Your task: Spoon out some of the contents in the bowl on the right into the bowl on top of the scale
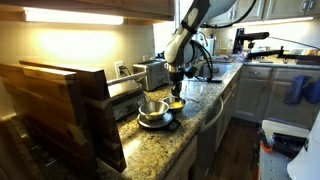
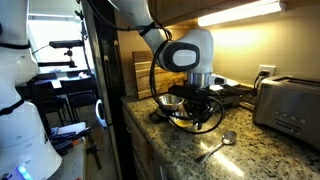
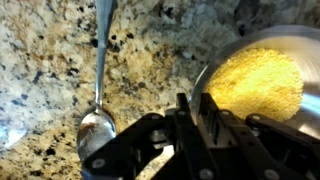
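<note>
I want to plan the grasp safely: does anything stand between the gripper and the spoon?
Nothing visible does. In the wrist view the spoon lies alone on the counter, apart from the bowl of yellow grains and the gripper.

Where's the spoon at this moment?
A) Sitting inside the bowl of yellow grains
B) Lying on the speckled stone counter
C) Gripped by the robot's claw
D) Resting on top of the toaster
B: in the wrist view the spoon lies flat on the counter, beside the bowl of yellow grains and apart from the gripper.
</note>
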Tool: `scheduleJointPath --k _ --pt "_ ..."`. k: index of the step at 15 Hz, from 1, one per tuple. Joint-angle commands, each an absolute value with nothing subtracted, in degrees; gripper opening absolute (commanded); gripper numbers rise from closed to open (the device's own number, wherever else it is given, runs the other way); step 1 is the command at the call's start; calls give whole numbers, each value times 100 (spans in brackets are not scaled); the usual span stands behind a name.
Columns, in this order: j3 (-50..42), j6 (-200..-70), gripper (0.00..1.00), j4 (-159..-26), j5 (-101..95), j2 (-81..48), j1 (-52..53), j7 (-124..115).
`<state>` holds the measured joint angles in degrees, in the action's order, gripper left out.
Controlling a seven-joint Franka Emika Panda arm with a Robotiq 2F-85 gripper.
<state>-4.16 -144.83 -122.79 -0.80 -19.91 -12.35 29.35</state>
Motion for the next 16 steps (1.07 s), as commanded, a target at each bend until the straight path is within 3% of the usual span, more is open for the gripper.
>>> scheduleJointPath --k 1,16 --pt "-170 -13914 8 -12095 -100 -2003 -1367 3670" --pt "123 -14195 8 -11646 -348 -2489 -1260 7308"
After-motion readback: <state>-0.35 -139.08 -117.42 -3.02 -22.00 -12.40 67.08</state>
